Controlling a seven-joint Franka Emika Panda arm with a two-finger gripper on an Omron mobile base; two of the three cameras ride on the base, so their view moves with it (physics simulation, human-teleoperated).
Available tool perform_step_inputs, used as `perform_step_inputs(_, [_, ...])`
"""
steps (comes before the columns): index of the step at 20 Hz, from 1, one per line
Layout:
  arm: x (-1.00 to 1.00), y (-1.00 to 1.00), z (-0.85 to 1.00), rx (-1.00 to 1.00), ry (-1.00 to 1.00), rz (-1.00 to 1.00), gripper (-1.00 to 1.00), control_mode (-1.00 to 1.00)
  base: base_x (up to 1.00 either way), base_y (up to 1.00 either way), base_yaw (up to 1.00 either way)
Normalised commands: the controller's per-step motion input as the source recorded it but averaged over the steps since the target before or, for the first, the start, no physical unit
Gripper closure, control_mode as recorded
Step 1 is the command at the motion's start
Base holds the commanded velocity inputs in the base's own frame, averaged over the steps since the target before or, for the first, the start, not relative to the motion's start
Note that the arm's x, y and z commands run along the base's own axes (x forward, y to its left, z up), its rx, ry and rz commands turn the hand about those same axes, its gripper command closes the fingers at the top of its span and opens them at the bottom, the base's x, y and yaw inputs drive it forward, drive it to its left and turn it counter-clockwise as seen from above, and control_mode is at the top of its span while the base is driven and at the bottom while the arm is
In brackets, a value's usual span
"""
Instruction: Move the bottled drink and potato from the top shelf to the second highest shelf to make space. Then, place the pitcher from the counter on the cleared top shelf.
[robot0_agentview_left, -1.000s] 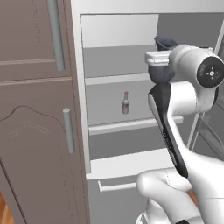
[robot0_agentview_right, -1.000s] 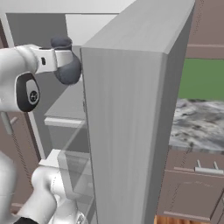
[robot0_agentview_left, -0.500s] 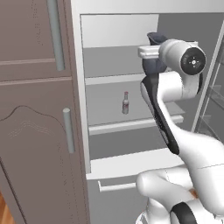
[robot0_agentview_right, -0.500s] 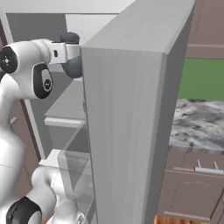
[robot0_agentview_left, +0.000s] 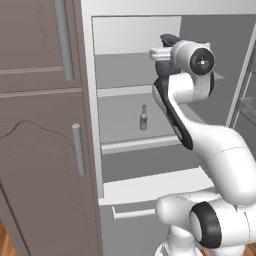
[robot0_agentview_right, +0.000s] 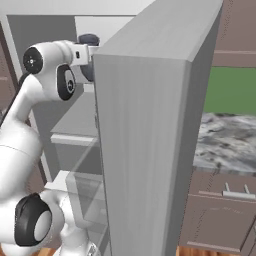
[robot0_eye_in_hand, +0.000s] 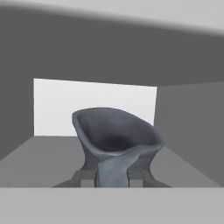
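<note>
Since a second ago the arm has been swung leftward and deeper into the open fridge, and the pitcher (robot0_agentview_left: 167, 52) has been carried with it over the top shelf (robot0_agentview_left: 131, 90), its flared lip now seen above the wrist in the left base view. From the hand view the pitcher (robot0_eye_in_hand: 114, 144) is seen held directly between the gripper (robot0_eye_in_hand: 113, 177) fingers, upright, its long axis standing vertical and its mouth tilted toward the camera — the jaws are closed on its handle. Whether its base is touching the shelf cannot be told; the coming move is judged to turn on that small gap straight below the jaws. On the second highest shelf (robot0_agentview_left: 140, 144) the bottled drink (robot0_agentview_left: 143, 118) is seen standing upright, well apart from the pitcher and below it. A red-and-white label is carried on the bottle, but no writing can be read — it is too small
</note>
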Motion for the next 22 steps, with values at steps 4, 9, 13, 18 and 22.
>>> perform_step_inputs(4, [0.69,0.00,-0.14,0.00,0.00,0.00,1.00,-1.00,0.00,0.00,0.00])
perform_step_inputs(9, [0.64,0.00,-0.28,0.00,0.00,0.00,1.00,-1.00,0.00,0.00,0.00])
perform_step_inputs(13, [0.63,0.00,-0.27,0.00,0.00,0.00,1.00,-1.00,0.00,0.00,0.00])
perform_step_inputs(18, [0.65,0.00,-0.21,0.00,0.00,0.00,1.00,-1.00,0.00,0.00,0.00])
perform_step_inputs(22, [0.65,0.00,-0.16,0.00,0.00,0.00,1.00,-1.00,0.00,0.00,0.00])
